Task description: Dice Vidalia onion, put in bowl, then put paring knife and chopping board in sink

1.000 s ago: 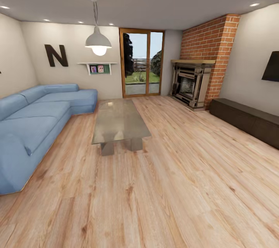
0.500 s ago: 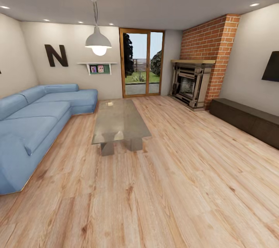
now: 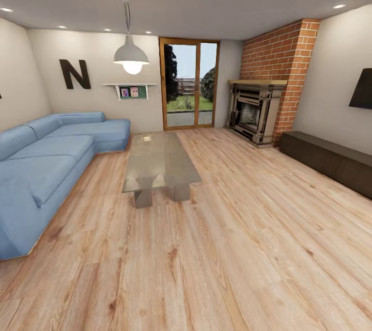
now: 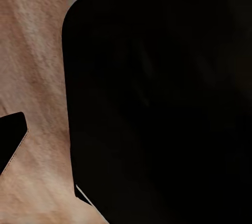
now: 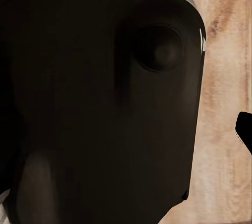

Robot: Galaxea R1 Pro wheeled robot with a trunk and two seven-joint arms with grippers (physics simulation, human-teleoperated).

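Note:
I am in a living room, looking over a light wooden floor (image 3: 232, 258). The Vidalia onion, sink, chopping board, paring knife, bowl and countertop are out of view. In the left wrist view a large dark rounded part of my own body (image 4: 157, 103) hangs over the floor boards, and one dark fingertip (image 4: 10, 142) pokes in at the edge. The right wrist view is much the same: a dark body panel (image 5: 94, 103) and a sliver of a dark fingertip (image 5: 244, 129) at the edge. Neither view lets me judge how the jaws stand.
A blue corner sofa (image 3: 46, 166) lines the left wall. A glass-topped coffee table (image 3: 157, 160) stands ahead, slightly left. A brick fireplace (image 3: 256, 114) and a low dark cabinet (image 3: 330, 160) run along the right. A glazed door (image 3: 188, 83) is in the far wall.

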